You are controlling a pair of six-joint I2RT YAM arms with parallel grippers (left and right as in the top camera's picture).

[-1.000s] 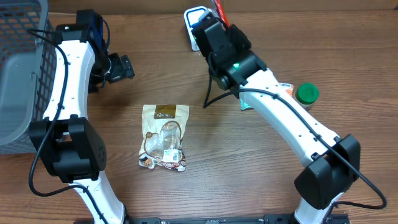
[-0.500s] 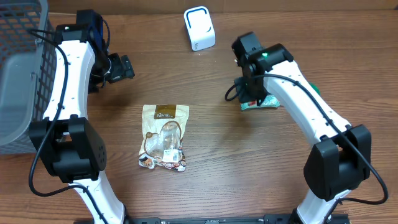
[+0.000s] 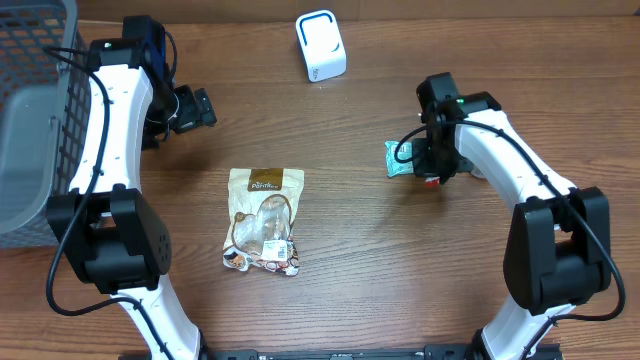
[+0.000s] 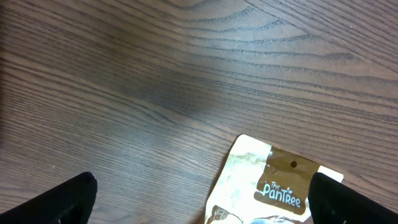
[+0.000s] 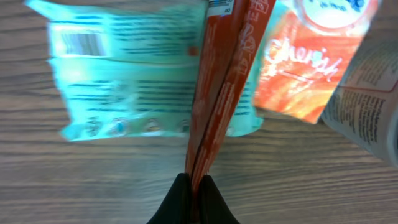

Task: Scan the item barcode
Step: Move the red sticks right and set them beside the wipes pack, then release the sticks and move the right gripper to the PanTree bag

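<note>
The brown worktop (image 3: pixel 380 280) is the biggest thing here. A grey basket (image 3: pixel 30 120) sits at its far left edge.

The left arm (image 3: pixel 110 120) has not moved since a second ago. Its left gripper (image 3: pixel 200 106) hangs above the wood with its jaws spread wide and nothing between them.

The right arm (image 3: pixel 510 170) has moved a lot. A second ago it was up by the white scanner (image 3: pixel 321 45) and hid part of it. Now it is back on the right side, well apart from the scanner, which shows all the way round.

The snack bag (image 3: pixel 264 220) lies flat in the middle, in the same spot as before.

A teal packet (image 3: pixel 400 158) lies on the wood just under the right gripper (image 3: pixel 432 172).

The right gripper's jaws are pressed together, pinching a thin red packet (image 5: pixel 221 74) by its bottom edge (the wrist view sees it edge-on). The red packet hangs over the teal packet. An orange pack (image 5: pixel 298 68) lies just beside them.
</note>
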